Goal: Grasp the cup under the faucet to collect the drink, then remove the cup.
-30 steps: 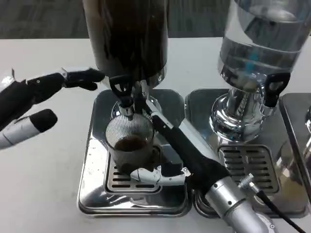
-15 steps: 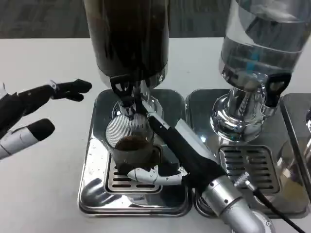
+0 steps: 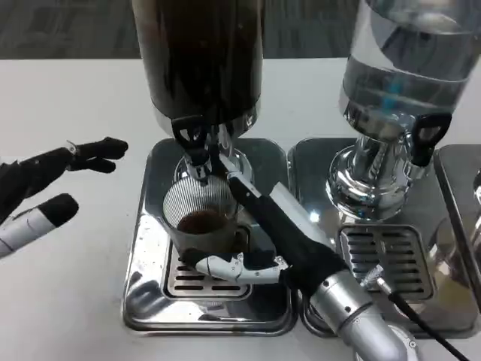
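Ribbed clear cup under black faucet, gripped by right hand fingers; left hand spread, nothing held.

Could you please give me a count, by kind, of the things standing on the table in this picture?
Drink dispensers: 2, one dark and one clear
Drip trays: 3, left, middle and one cut off at the right edge
Cups: 1, a ribbed cup holding dark drink, gripped by the right hand
Total: 6
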